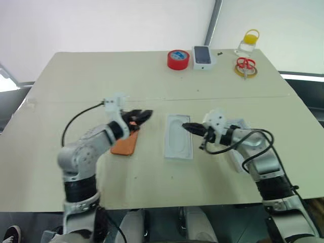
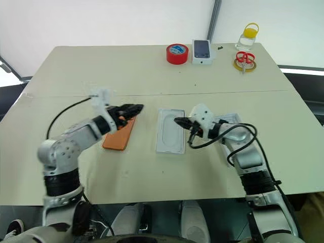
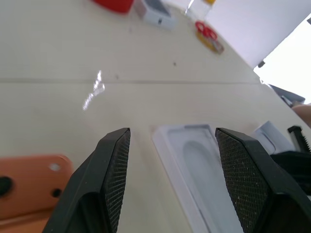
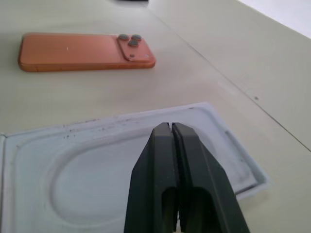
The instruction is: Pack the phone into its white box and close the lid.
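Hovering over the phone [image 1: 125,145], left end effector [image 3: 170,160] gapes; right end effector [image 4: 172,141] clenched over white insert [image 4: 97,160].

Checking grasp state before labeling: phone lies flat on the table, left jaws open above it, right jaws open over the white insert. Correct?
One thing is wrong: the right gripper has its jaws shut, not open, as the right wrist view shows. The rest holds: the phone lies flat on the table, the left gripper is open, and the white insert sits under the right one.
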